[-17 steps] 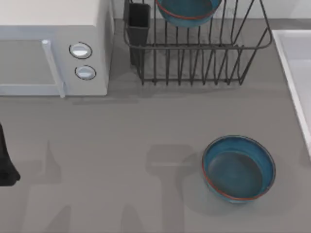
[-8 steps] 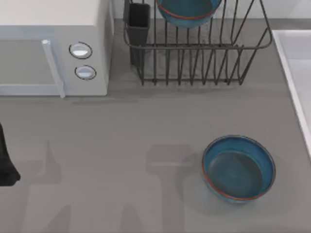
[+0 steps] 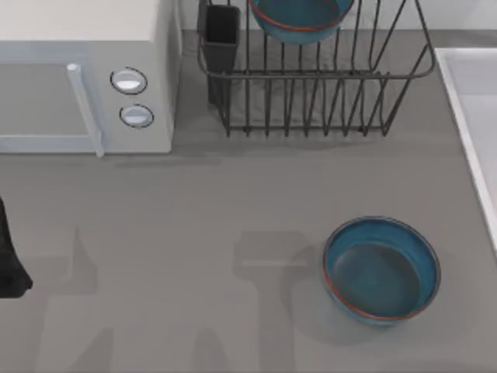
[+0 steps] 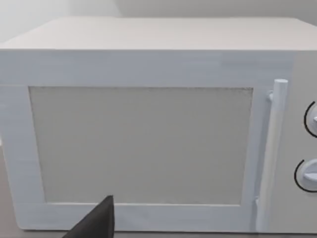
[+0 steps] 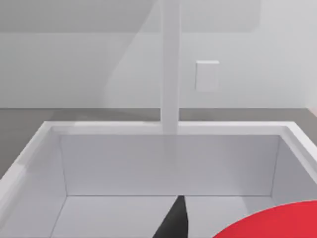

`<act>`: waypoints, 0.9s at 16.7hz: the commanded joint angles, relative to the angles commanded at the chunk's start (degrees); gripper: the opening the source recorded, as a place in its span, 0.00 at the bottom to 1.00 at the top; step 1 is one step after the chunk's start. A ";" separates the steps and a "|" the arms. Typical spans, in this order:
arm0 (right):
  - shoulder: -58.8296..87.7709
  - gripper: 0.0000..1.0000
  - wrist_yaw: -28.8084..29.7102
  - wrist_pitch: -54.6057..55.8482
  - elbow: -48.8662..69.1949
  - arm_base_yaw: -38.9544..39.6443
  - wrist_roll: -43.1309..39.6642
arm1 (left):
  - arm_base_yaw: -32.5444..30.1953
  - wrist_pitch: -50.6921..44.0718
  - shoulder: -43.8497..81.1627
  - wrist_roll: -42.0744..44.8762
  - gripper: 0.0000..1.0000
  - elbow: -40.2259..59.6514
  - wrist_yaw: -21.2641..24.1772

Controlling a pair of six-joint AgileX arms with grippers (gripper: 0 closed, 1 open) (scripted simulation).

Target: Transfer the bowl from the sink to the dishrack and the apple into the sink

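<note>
while a bowl [image 3: 299,17] sits in the dishrack [image 3: 318,93], the apple [image 5: 277,223] is held above the sink [image 5: 163,163].

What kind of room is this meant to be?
Most likely a kitchen counter: a microwave stands beside a dishrack holding a bowl, and a sink sits at the right edge.

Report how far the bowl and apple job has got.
Done so far, by the look of it: one blue bowl sits in the dishrack. In hand: the right wrist view looks into the sink with the red apple close at its edge, apparently carried. Left: getting the apple into the basin. A second bowl stands on the table.
</note>
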 joint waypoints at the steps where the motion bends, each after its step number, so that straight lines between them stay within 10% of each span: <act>1: 0.00 0.68 0.00 0.00 0.00 0.00 0.00 | 0.00 0.00 0.00 0.00 1.00 0.00 0.00; 5: 0.00 0.98 0.00 0.00 0.00 0.00 0.00 | 0.00 0.00 0.00 0.00 1.00 0.00 0.00; 15: -0.02 1.00 0.00 -0.01 0.04 0.02 0.00 | 0.00 0.00 0.00 0.00 1.00 0.00 0.00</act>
